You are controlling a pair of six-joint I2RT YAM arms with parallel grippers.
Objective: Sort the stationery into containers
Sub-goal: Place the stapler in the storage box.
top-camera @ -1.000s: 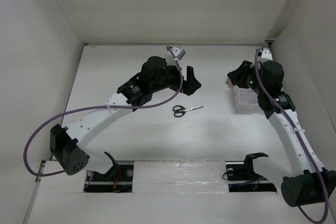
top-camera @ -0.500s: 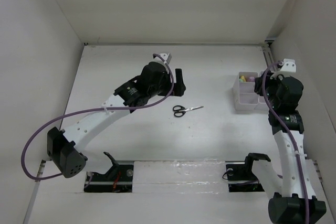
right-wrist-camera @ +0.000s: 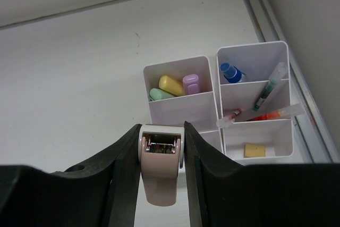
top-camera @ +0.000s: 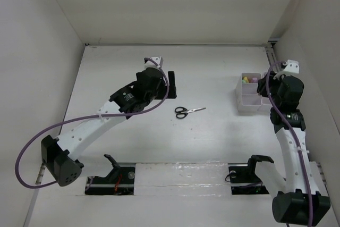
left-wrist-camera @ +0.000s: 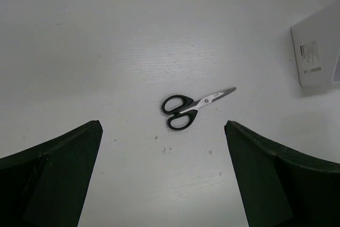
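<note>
Both arms have drawn back since a second ago: the left gripper (top-camera: 171,84) now hangs to the left of the black-handled scissors (top-camera: 188,111), which lie where they lay on the table (top-camera: 212,67), well apart from the containers (top-camera: 245,104). The right gripper (top-camera: 264,84) is over those bins, though from above we cannot read its fingers. From the left wrist we see the jaws spread wide above the scissors, blades closed, and only a corner of the containers, cut off at the right edge. From the right wrist the fingers clamp a small pink object (right-wrist-camera: 159,182) by its sides. It hides part of the near compartment. Beyond it, markers (right-wrist-camera: 171,84) share one compartment, a blue-capped bottle (right-wrist-camera: 232,73) sits in another, pens (right-wrist-camera: 268,89) lean over a divider, and a small yellow block (right-wrist-camera: 255,150) lies nearest.
</note>
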